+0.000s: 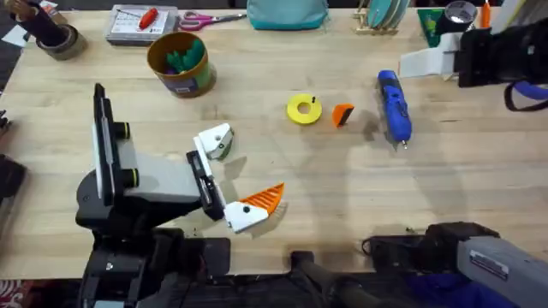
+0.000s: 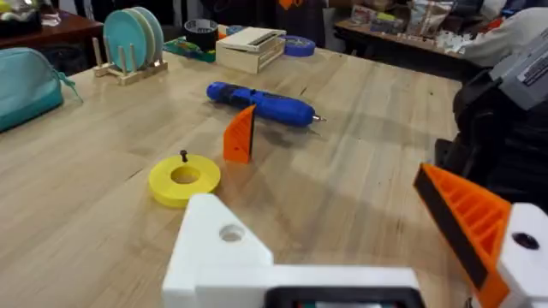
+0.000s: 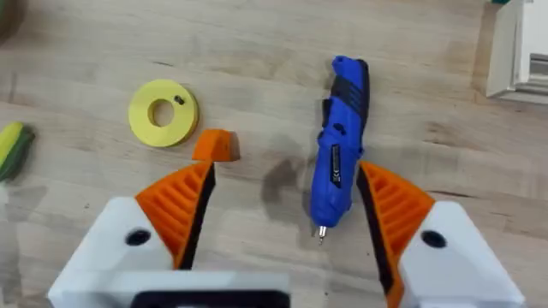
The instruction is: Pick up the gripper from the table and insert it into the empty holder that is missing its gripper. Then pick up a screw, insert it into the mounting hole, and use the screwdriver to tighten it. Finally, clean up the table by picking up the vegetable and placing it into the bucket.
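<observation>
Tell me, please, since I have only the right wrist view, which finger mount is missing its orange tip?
Observer: It is on the left hand. One mount is bare white with an open hole, while the other finger carries an orange pad.
Operator: Thank you. Where does the bucket stand?
Observer: The bucket stands on the far left side, beyond the left hand, with green items inside.
</observation>
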You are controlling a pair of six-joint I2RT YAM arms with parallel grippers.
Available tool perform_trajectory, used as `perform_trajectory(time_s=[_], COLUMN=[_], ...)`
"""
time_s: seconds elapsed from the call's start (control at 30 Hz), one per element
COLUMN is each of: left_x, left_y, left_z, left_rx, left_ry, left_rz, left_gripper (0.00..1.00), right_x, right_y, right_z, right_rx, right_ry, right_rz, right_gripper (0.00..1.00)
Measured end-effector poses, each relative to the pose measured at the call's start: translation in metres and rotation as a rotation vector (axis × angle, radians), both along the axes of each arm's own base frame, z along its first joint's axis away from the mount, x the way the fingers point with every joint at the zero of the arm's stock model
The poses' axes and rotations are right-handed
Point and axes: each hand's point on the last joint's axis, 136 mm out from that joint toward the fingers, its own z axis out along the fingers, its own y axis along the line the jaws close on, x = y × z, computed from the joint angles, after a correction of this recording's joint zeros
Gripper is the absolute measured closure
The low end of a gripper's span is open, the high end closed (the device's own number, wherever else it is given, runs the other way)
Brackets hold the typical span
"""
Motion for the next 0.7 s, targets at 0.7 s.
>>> perform_trajectory(time_s=[0.7], left_x=[-0.0073], left_y=[-0.0030], left_z=[-0.0003], left_rx=[0.011], left_ry=[-0.031], left_rz=[-0.047], left_gripper=[0.014], right_x=[0.0000], right_y=[0.0000], right_z=[0.0000], right_rx=[0.000], right_ry=[0.000], right_rz=[0.000], right_gripper=[0.005])
